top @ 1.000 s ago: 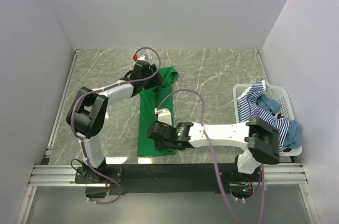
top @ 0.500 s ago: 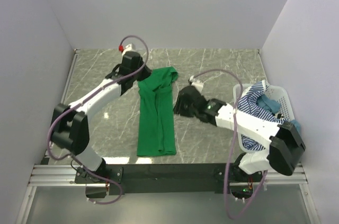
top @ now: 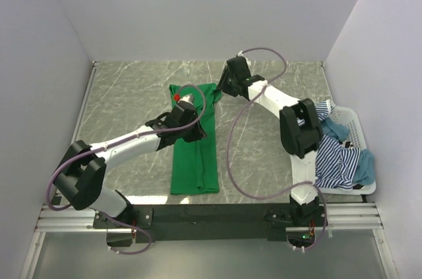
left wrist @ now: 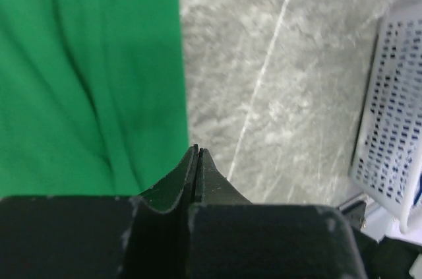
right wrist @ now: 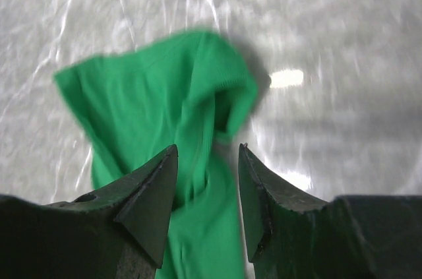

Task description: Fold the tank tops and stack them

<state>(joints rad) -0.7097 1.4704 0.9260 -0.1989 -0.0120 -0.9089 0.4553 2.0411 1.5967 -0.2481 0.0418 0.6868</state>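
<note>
The green tank top (top: 194, 160) lies as a long narrow strip down the middle of the table, its far end (right wrist: 165, 101) bunched and curled. My left gripper (top: 196, 132) hovers over the strip's middle right edge; its jaws (left wrist: 198, 150) are pressed together with no cloth between them. The green cloth (left wrist: 86, 74) fills the left of that view. My right gripper (top: 223, 88) is at the strip's far right corner, its jaws (right wrist: 208, 150) open just above the curled cloth. The striped tank top (top: 336, 160) and the teal one (top: 366, 168) hang over the basket.
The white slatted basket (top: 359, 121) stands at the right edge of the table; its wall (left wrist: 389, 114) shows in the left wrist view. Grey walls close in the left, far and right sides. The right arm's cable (top: 237, 160) loops over the table.
The left gripper shut and moved from the green top's far end toward its middle. The right arm swung from the near middle to the far right corner of the green top.
</note>
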